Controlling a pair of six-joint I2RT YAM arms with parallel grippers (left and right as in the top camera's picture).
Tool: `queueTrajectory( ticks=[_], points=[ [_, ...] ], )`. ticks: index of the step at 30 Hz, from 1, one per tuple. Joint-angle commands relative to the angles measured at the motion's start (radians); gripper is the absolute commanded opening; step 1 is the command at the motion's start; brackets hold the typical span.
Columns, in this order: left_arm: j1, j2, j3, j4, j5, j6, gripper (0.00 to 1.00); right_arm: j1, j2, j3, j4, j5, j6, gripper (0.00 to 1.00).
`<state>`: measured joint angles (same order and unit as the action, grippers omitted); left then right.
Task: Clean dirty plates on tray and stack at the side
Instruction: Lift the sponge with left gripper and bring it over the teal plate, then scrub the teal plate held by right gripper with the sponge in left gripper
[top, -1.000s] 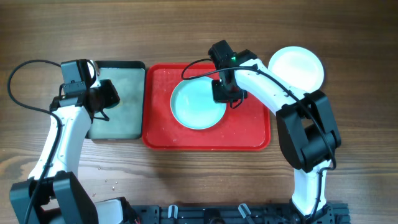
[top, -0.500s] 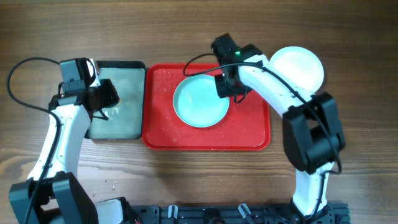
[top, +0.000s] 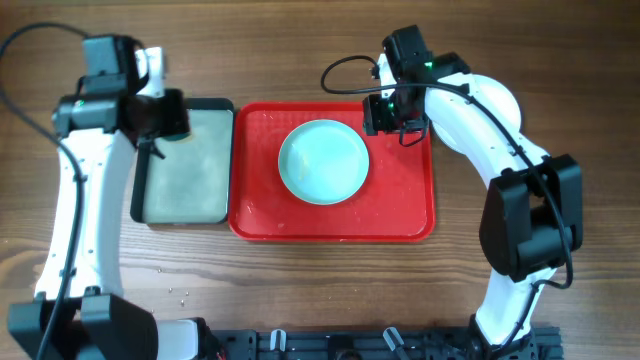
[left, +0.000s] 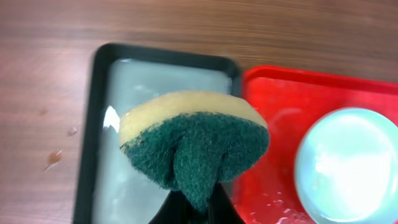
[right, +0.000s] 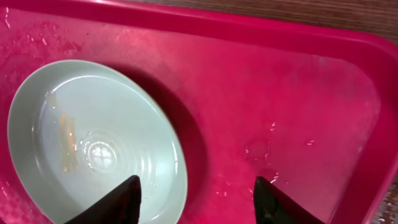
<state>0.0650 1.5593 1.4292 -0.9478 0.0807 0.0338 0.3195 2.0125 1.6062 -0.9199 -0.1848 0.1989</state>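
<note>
The bench (top: 300, 290) is brown wood with plain grain and a matt finish. The red tray (top: 400, 215) is smooth, glossy plastic beaded with water drops. The plate (top: 322, 162) on it looks glazed, pale aqua and shiny, with a wet film and a yellowish smear. Left of the red tray, the small tray (top: 185, 185) has a black plastic rim and a smooth grey floor with a sheen. The sponge (left: 193, 143) is yellow foam faced with rough dark green scouring fibre. The right tool (right: 199, 202) has matt black fingers

No writing, label, brand, number or sign can be read anywhere in these views.
</note>
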Motion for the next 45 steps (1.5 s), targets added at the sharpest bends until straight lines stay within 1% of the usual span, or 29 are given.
queueTrajectory(
  ticks=[1,2,4,6,7,9,11,13,15,19,21,22,23,24,28,30,34,37,39,42,43,45],
  points=[
    [-0.110,0.056,0.027,0.039,0.109,0.041,0.04,-0.014,-0.012,0.019,-0.018,-0.027,-0.015,0.63],
    [-0.145,0.066,0.027,0.054,0.145,0.041,0.04,-0.014,-0.012,0.019,-0.033,-0.027,-0.014,0.63],
    [-0.210,0.089,0.027,0.074,0.159,0.041,0.04,-0.013,-0.012,0.014,-0.060,-0.027,-0.014,0.62],
    [-0.274,0.121,0.026,0.086,0.160,0.038,0.04,-0.006,-0.012,-0.027,-0.067,-0.027,-0.013,0.55],
    [-0.296,0.135,0.024,0.089,0.159,0.038,0.04,-0.003,-0.012,-0.047,-0.063,-0.027,-0.013,0.54],
    [-0.331,0.161,0.022,0.092,0.159,0.037,0.04,-0.002,-0.012,-0.097,-0.044,-0.033,-0.012,0.48],
    [-0.366,0.190,0.022,0.108,0.159,0.025,0.04,-0.002,-0.011,-0.141,0.000,-0.093,-0.012,0.41],
    [-0.380,0.204,0.022,0.122,0.160,0.003,0.04,-0.002,-0.012,-0.164,0.030,-0.113,-0.008,0.37],
    [-0.388,0.212,0.022,0.133,0.163,-0.049,0.04,-0.002,-0.012,-0.189,0.068,-0.113,0.014,0.37],
    [-0.390,0.222,0.020,0.150,0.163,-0.050,0.04,0.004,-0.011,-0.214,0.104,-0.117,0.014,0.35],
    [-0.390,0.223,0.006,0.175,0.162,-0.078,0.04,0.009,-0.011,-0.214,0.114,-0.118,0.016,0.34],
    [-0.390,0.224,-0.002,0.188,0.162,-0.108,0.04,0.013,-0.011,-0.214,0.122,-0.125,0.023,0.32],
    [-0.390,0.227,-0.016,0.209,0.162,-0.147,0.04,0.017,-0.011,-0.214,0.128,-0.128,0.043,0.25],
    [-0.390,0.229,-0.025,0.221,0.162,-0.160,0.04,0.020,-0.011,-0.214,0.131,-0.129,0.050,0.21],
    [-0.390,0.258,-0.041,0.245,0.163,-0.177,0.04,0.025,-0.011,-0.214,0.142,-0.128,0.076,0.20],
    [-0.391,0.277,-0.043,0.245,0.163,-0.177,0.04,0.025,-0.011,-0.214,0.142,-0.128,0.093,0.18],
    [-0.391,0.289,-0.054,0.261,0.163,-0.177,0.04,0.025,-0.011,-0.214,0.148,-0.128,0.092,0.17],
    [-0.391,0.289,-0.070,0.272,0.163,-0.180,0.04,0.025,-0.009,-0.214,0.156,-0.127,0.092,0.18],
    [-0.391,0.289,-0.076,0.272,0.163,-0.208,0.04,0.027,-0.006,-0.218,0.164,-0.128,0.092,0.18],
    [-0.395,0.289,-0.076,0.280,0.162,-0.207,0.04,0.028,-0.006,-0.249,0.200,-0.128,0.106,0.18],
    [-0.395,0.289,-0.076,0.286,0.162,-0.207,0.04,0.029,-0.006,-0.267,0.214,-0.128,0.137,0.17],
    [-0.395,0.289,-0.076,0.288,0.162,-0.207,0.04,0.029,-0.006,-0.291,0.240,-0.128,0.149,0.13]
  ],
)
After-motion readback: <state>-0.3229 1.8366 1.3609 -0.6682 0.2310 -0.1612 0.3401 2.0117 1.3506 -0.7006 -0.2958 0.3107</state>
